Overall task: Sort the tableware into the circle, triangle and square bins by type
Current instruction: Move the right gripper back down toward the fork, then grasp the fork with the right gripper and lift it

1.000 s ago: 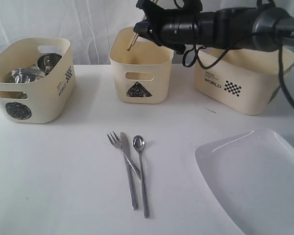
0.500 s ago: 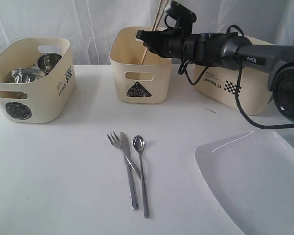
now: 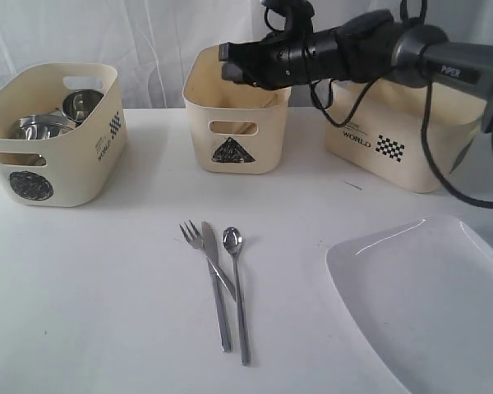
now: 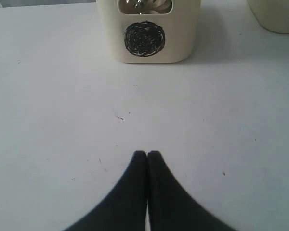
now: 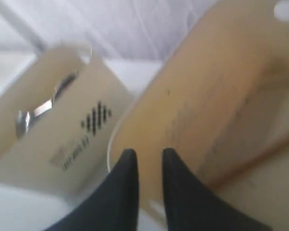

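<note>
My right gripper (image 3: 228, 62) (image 5: 149, 153) hangs open over the small triangle bin (image 3: 234, 115) (image 5: 221, 91), nothing between its fingers. The wooden chopsticks (image 5: 253, 160) lie inside that bin. The circle bin (image 3: 53, 135) (image 4: 149, 29) at the left holds the steel mugs (image 3: 82, 103) and the steel bowl (image 3: 43, 127). The square bin (image 3: 411, 139) stands at the right. Fork (image 3: 194, 235), knife (image 3: 217, 283) and spoon (image 3: 234, 243) lie together on the table. The large white plate (image 3: 427, 304) sits at the front right. My left gripper (image 4: 147, 153) is shut and empty above bare table. The saucer is out of view.
A white curtain hangs behind the bins. The right arm (image 3: 378, 45) and its cables stretch over the square bin's rim. The table (image 3: 107, 287) is white, and the plate reaches its front right edge.
The chopsticks, held upright over the triangle bin before, now lie inside it. The right gripper has opened and moved a little lower.
</note>
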Controlling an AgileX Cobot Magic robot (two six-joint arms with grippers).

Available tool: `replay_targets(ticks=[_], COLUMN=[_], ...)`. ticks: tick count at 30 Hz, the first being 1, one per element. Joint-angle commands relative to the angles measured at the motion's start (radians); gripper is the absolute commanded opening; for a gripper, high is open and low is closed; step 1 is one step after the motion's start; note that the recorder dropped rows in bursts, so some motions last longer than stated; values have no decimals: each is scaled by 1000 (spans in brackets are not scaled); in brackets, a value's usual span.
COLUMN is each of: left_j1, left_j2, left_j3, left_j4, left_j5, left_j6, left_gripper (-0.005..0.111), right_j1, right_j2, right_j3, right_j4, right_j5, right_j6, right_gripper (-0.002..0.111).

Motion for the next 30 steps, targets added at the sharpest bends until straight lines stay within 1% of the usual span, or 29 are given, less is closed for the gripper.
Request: replay_targets(ticks=[1, 3, 5, 8, 11, 13, 15, 17, 20, 22, 27, 29, 30], left_j1=[2, 2, 2, 2, 2, 2, 2, 2, 2, 2, 2, 2, 2], left_j2=[-5, -5, -5, -5, -5, -5, -5, -5, -5, -5, -5, -5, -5], left_j3=[3, 3, 3, 3, 3, 3, 3, 3, 3, 3, 3, 3, 3], left_j4=[-9, -9, -9, -9, -9, -9, -9, -9, -9, -9, -9, -9, -9], left_j5=[-2, -2, -2, -2, -2, -2, -2, -2, -2, -2, -2, -2, -2], left_j6=[2, 2, 2, 2, 2, 2, 2, 2, 2, 2, 2, 2, 2], left_gripper=[0, 0, 0, 0, 0, 0, 0, 0, 0, 0, 0, 0, 0], right_j1=[8, 37, 83, 162, 257, 326, 384, 430, 461, 464, 464, 464, 464], right_j2=[-61, -76, -101, -158, -178, -180, -180, -180, -171, -160, -109, -82, -70], right_j3=[-3, -1, 24, 93, 156, 186, 213, 229, 231, 231, 229, 229, 229], right_j4=[-630, -756, -817, -829, -834, -834, -842, -868, -903, -903, -952, -987, -1004], right_j5=[407, 597, 598, 598, 598, 598, 541, 453, 365, 332, 363, 354, 349], right_j6=[403, 466, 541, 668, 731, 731, 721, 666, 657, 657, 657, 657, 657], right_gripper=[0, 0, 0, 0, 0, 0, 0, 0, 1, 9, 39, 44, 44])
